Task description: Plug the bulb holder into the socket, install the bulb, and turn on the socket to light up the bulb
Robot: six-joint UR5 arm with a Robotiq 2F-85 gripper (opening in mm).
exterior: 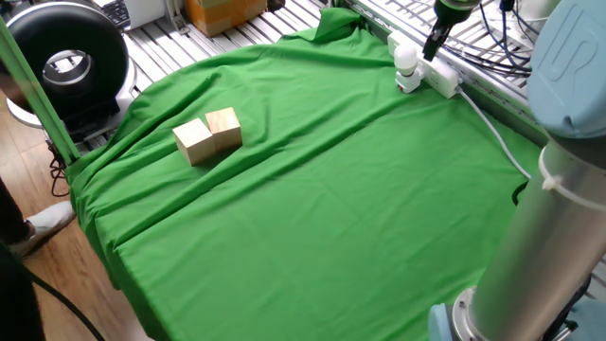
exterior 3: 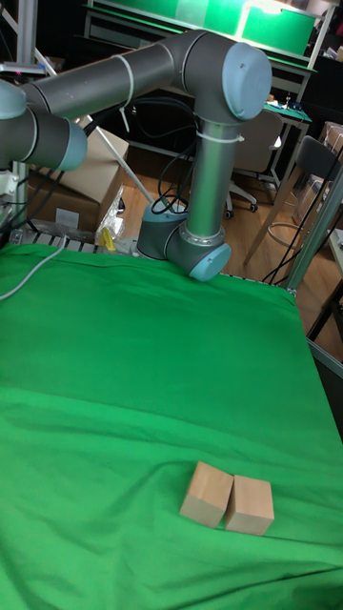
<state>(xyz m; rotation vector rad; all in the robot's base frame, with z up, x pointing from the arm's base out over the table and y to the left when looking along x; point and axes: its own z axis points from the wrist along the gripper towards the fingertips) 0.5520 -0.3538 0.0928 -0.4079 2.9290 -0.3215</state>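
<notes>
The socket (exterior: 437, 76), a long white power strip, lies at the far right edge of the green cloth. At its near end sits the bulb holder (exterior: 408, 84), with the white bulb (exterior: 405, 60) standing upright in it. The bulb shows no clear glow. My gripper (exterior: 431, 44) points down just right of the bulb, its dark fingers pressed together into one thin bar, with the tips at the strip's top face. Nothing is held between them. In the tall fixed view the gripper, socket and bulb are out of the picture; only the arm (exterior 3: 124, 76) shows.
Two wooden blocks (exterior: 208, 135) sit side by side on the left of the green cloth (exterior: 312, 208), also seen as blocks (exterior 3: 227, 498). The strip's white cable (exterior: 492, 128) runs down the right side. The arm's base column (exterior: 540, 218) fills the right foreground.
</notes>
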